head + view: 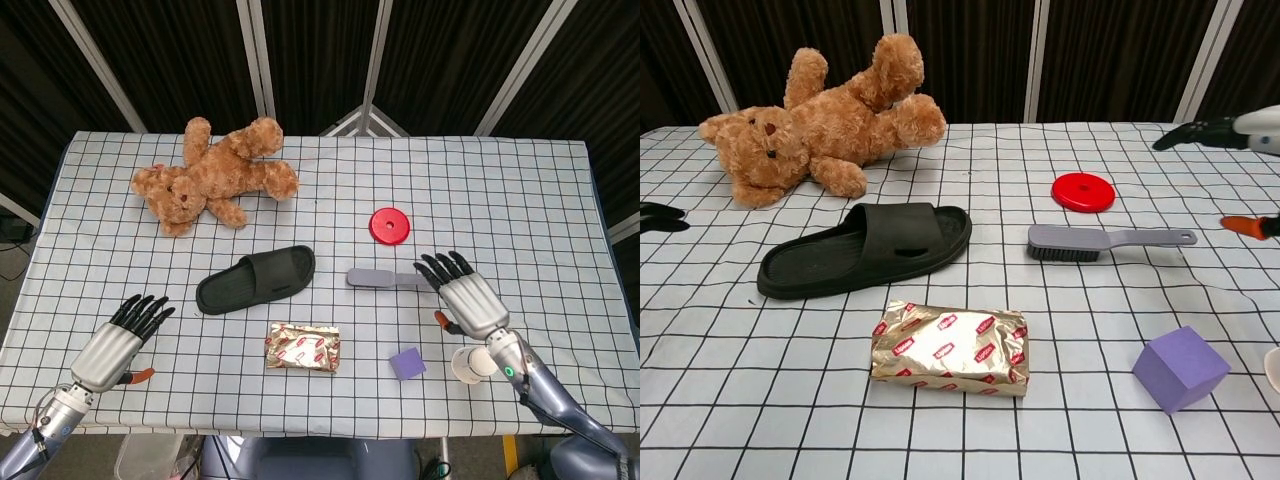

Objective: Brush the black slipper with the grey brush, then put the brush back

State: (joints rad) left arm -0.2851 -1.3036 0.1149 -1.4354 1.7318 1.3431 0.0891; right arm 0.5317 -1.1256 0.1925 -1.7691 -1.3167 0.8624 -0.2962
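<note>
The black slipper [256, 279] [863, 250] lies mid-table, sole down. To its right lies the grey brush [384, 278] [1090, 241], bristles down, handle pointing right. My right hand [463, 299] hovers open above the handle's end, fingers spread and pointing away from me; in the chest view its fingertips [1188, 135] show at the right edge, well above the brush. Near the table's front left corner my left hand [115, 345] is open and holds nothing; only its fingertips [660, 216] show in the chest view.
A brown teddy bear [213, 175] lies at the back left. A red disc [390, 225] sits behind the brush. A foil packet [302, 347], a purple cube [407, 363] and a white cup [474, 364] line the front.
</note>
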